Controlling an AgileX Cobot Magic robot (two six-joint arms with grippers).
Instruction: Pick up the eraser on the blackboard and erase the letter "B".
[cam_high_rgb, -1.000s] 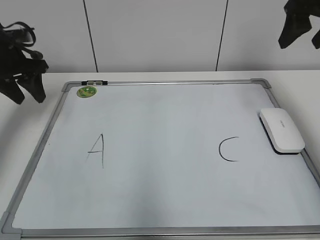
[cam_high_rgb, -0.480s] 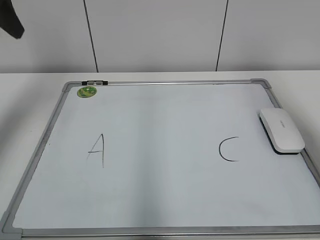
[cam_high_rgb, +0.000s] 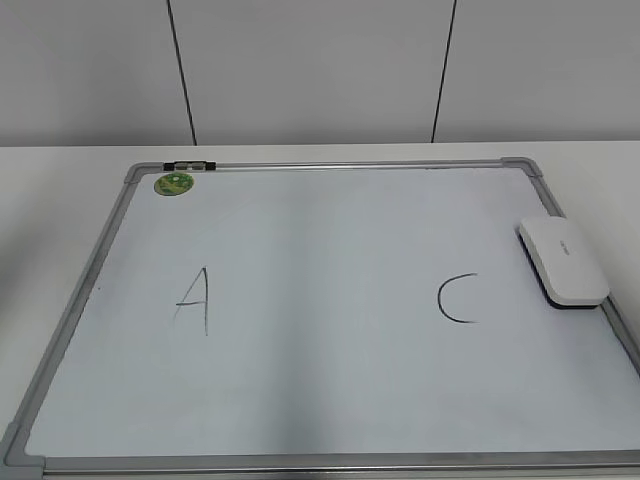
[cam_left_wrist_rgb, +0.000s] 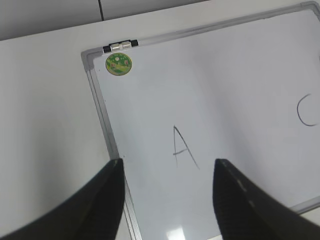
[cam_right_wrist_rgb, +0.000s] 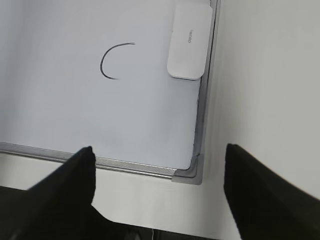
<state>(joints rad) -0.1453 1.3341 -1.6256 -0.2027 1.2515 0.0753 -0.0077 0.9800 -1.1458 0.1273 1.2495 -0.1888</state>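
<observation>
The white eraser (cam_high_rgb: 563, 261) lies flat at the right edge of the blackboard (cam_high_rgb: 320, 400), a white board with a grey frame; it also shows in the right wrist view (cam_right_wrist_rgb: 188, 41). Between the "A" (cam_high_rgb: 193, 300) and the "C" (cam_high_rgb: 457, 299) the board is blank; no "B" shows in any view. My left gripper (cam_left_wrist_rgb: 167, 165) is open and empty, high above the board's left edge near the "A" (cam_left_wrist_rgb: 183, 147). My right gripper (cam_right_wrist_rgb: 159, 152) is open and empty, high above the board's near right corner (cam_right_wrist_rgb: 192, 169). Neither gripper shows in the exterior view.
A small green round magnet (cam_high_rgb: 173, 183) sits at the board's top left corner, next to a black and silver clip (cam_high_rgb: 189, 164) on the frame. The board lies on a white table (cam_high_rgb: 60, 180) with a white panelled wall behind.
Both arms have risen out of the exterior view: both were at the top corners a second ago, only a bit of the left one half a second ago. The eraser and board have not moved.
</observation>
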